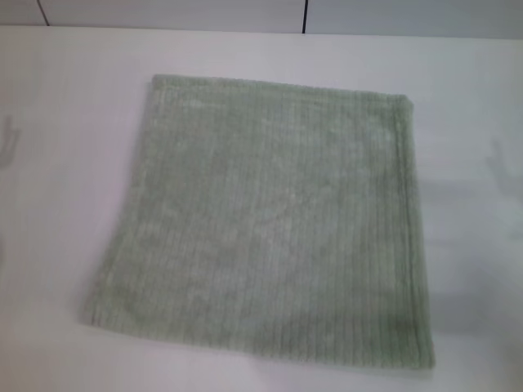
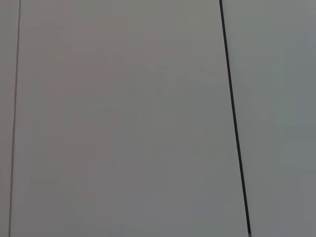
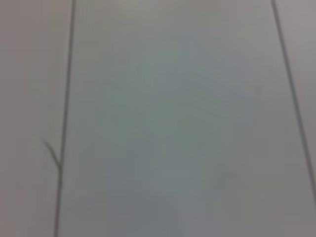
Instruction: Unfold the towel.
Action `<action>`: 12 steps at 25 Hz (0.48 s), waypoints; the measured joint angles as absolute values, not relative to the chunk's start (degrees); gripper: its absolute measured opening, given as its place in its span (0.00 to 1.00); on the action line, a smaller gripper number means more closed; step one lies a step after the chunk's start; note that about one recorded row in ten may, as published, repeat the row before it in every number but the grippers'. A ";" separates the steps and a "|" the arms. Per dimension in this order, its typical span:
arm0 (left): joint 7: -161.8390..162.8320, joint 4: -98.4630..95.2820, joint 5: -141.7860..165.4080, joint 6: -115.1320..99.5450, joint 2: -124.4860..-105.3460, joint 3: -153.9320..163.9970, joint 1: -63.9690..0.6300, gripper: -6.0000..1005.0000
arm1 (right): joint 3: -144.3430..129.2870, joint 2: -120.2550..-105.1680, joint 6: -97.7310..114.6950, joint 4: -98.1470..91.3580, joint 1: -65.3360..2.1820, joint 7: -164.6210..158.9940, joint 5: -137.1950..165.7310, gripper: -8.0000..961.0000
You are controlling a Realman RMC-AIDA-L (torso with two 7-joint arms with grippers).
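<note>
We see the pale sage-green, roughly square ribbed terry towel [image 1: 265,233] lying flat on the white table [image 1: 65,163], a little right of centre, its hemmed edge along the right side. Both claws are open; both wrist views show only plain grey panels [image 2: 123,118] with dark seams.
</note>
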State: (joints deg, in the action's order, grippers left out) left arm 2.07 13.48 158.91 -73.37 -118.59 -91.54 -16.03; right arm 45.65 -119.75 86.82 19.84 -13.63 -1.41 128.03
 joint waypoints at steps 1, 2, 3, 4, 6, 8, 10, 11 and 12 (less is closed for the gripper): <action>2.07 13.30 158.91 -73.19 -118.61 -91.43 -16.06 0.86 | 45.37 -119.76 87.61 19.64 -13.13 -1.37 127.61 0.78; 2.02 13.04 158.91 -72.93 -118.64 -91.35 -16.14 0.86 | 45.37 -119.76 87.61 19.64 -13.13 -1.37 127.61 0.79; 1.97 12.94 158.92 -72.85 -118.65 -91.32 -16.17 0.86 | 45.26 -119.77 88.16 19.64 -12.82 -1.35 127.62 0.80; 1.79 12.76 158.99 -72.67 -118.66 -91.24 -16.27 0.86 | 45.08 -119.77 88.81 19.69 -12.50 -1.34 127.64 0.81; 1.67 12.74 159.09 -72.56 -118.66 -91.20 -16.31 0.86 | 44.65 -119.79 90.61 19.89 -11.64 -1.33 127.61 0.83; 1.50 12.73 159.23 -72.44 -118.66 -91.12 -16.37 0.86 | 44.64 -119.79 90.91 19.91 -11.40 -1.33 127.60 0.85; 1.42 12.66 159.15 -72.31 -118.66 -90.78 -16.40 0.86 | 44.64 -119.80 91.08 20.00 -11.01 -1.32 127.57 0.85; 1.42 12.63 159.04 -72.27 -118.66 -90.71 -16.41 0.86 | 44.64 -119.80 91.10 20.09 -10.64 -1.32 127.54 0.85; 1.42 12.63 159.04 -72.27 -118.66 -90.71 -16.41 0.86 | 44.64 -119.80 91.10 20.09 -10.64 -1.32 127.54 0.85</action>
State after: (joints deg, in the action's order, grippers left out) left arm 1.41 12.63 159.04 -72.27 -118.66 -90.71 -16.41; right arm 44.64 -119.80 91.09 20.09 -10.64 -1.32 127.54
